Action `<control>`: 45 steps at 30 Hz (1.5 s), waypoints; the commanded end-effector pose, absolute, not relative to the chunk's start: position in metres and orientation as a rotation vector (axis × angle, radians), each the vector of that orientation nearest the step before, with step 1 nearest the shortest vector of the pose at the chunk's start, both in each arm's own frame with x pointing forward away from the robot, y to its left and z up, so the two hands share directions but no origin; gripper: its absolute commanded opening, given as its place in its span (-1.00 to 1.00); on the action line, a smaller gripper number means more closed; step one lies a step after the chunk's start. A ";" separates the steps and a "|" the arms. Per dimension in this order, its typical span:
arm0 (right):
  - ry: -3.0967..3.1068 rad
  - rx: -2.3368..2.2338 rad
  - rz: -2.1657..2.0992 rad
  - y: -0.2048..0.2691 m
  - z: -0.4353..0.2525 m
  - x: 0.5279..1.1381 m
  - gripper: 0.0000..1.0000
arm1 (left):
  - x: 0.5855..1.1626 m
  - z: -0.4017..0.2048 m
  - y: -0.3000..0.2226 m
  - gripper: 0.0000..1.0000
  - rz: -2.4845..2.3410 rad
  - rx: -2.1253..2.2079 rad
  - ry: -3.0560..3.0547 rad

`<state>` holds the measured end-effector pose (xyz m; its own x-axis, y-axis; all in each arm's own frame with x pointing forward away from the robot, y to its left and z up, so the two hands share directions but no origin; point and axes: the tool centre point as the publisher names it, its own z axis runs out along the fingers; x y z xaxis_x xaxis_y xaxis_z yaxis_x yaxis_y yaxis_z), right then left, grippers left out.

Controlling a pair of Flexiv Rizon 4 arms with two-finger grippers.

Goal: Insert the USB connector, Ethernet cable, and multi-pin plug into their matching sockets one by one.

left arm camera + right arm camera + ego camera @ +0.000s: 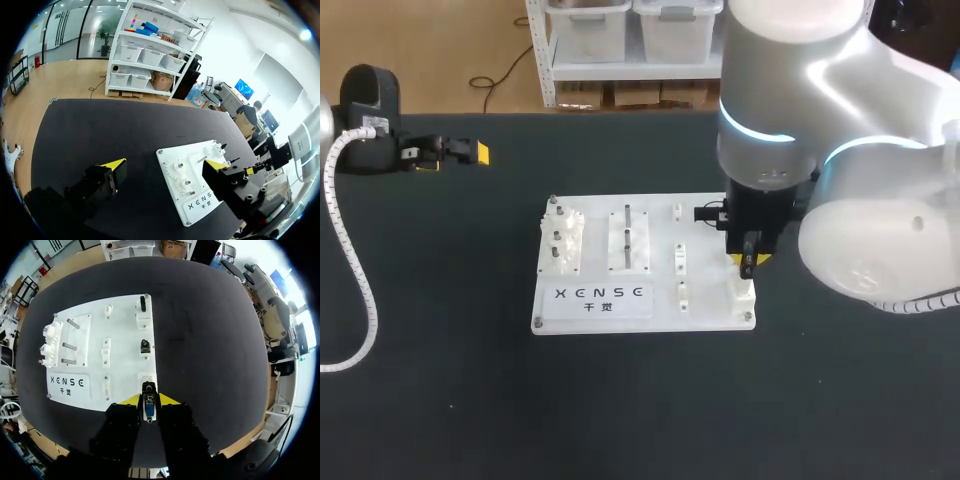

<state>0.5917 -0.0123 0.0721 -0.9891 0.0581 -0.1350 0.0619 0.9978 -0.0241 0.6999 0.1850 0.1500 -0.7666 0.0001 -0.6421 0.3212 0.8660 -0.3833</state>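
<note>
Right gripper [149, 400]: clenched on the multi-pin plug [149, 410], one yellow tip against each side, blue pin face toward the wrist camera. Plug upright, over the board's near right corner.

Just ahead of the plug: white socket block [146, 377], nearest in the right-hand row of the white board [125, 360]. Plug tip overlaps it in the right wrist view; contact cannot be told.

Next block along the row: a black piece [145, 345] sits in it. Farthest block: a second black piece [142, 302], standing upright. Too small to tell which connector is which.

Across the board: a plate with metal pegs [70, 346], at the far side from the gripper.

Black table [620, 400] carries the board.

Left gripper [165, 164]: well apart from the board, at the table's far left; fingers spread wide, nothing between them.
</note>
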 end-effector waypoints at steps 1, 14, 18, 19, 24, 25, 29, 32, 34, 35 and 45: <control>3.004 0.096 -0.050 -0.013 0.070 0.592 -1.00 | 0.700 0.150 0.185 1.00 -0.636 0.231 2.374; 3.005 0.103 -0.054 -0.013 0.069 0.594 -1.00 | 0.700 0.150 0.185 1.00 -0.636 0.231 2.374; 3.006 0.099 -0.053 -0.011 0.070 0.594 -1.00 | 0.700 0.150 0.185 1.00 -0.636 0.231 2.374; 3.006 0.098 -0.053 -0.011 0.070 0.594 -1.00 | 0.700 0.150 0.185 1.00 -0.636 0.231 2.374; 3.006 0.096 -0.056 -0.011 0.069 0.596 -1.00 | 0.700 0.150 0.185 1.00 -0.636 0.231 2.374; 3.006 0.096 -0.057 -0.011 0.069 0.596 -1.00 | 0.700 0.150 0.185 1.00 -0.636 0.231 2.374; 3.007 0.099 -0.063 -0.012 0.068 0.596 -1.00 | 0.700 0.150 0.185 1.00 -0.636 0.231 2.374; 3.008 0.103 -0.067 -0.013 0.067 0.596 -1.00 | 0.700 0.150 0.185 1.00 -0.636 0.231 2.374; 3.009 0.103 -0.069 -0.013 0.067 0.596 -1.00 | 0.700 0.150 0.185 1.00 -0.636 0.231 2.374; 3.010 0.103 -0.069 -0.013 0.067 0.596 -1.00 | 0.700 0.150 0.185 1.00 -0.636 0.231 2.374; 3.009 0.100 -0.078 -0.015 0.067 0.597 -1.00 | 0.700 0.150 0.185 1.00 -0.636 0.231 2.374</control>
<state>0.5957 -0.0138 0.0693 -0.9896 0.0615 -0.1303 0.0680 0.9967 -0.0453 0.6999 0.1850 0.1500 -0.7666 0.0001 -0.6421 0.3212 0.8660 -0.3833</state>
